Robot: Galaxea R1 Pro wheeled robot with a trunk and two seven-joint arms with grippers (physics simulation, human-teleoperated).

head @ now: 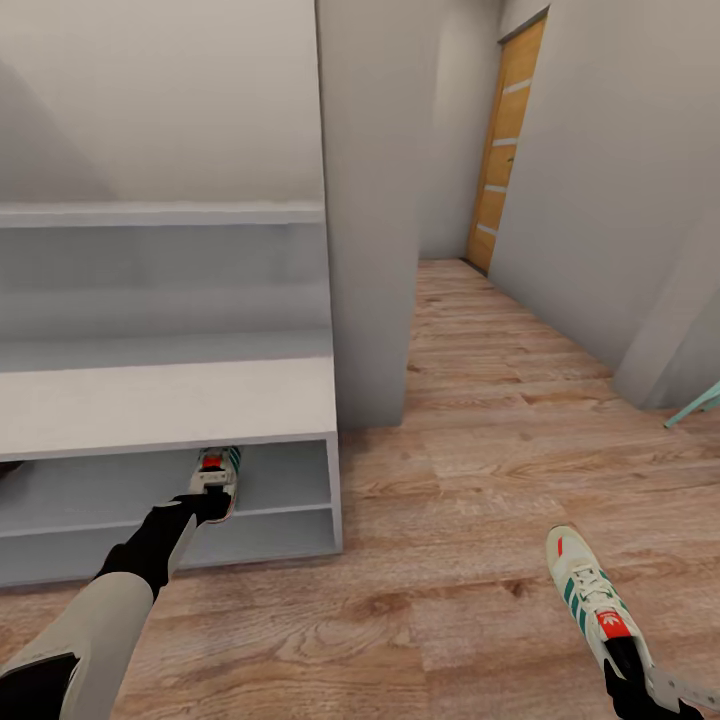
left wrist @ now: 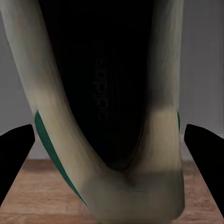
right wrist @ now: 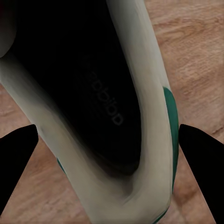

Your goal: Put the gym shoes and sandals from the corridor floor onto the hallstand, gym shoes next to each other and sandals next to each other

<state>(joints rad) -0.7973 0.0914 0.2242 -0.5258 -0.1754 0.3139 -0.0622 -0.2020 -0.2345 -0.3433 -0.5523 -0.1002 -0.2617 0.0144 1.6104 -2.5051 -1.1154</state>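
Gym shoe [head: 216, 474] apparently clasped by left gripper [head: 207, 503] at hallstand [head: 160, 400], second shoe [head: 592, 604] gripped by right gripper [head: 630, 690]

— What's around me? I see pale grey plaster walls [head: 620, 150] and a light brown wood-plank floor [head: 480, 420] running down a narrow corridor.

— And at its end?

— An orange-brown wooden door with pale horizontal bands [head: 508, 140], shut. Even, soft light.
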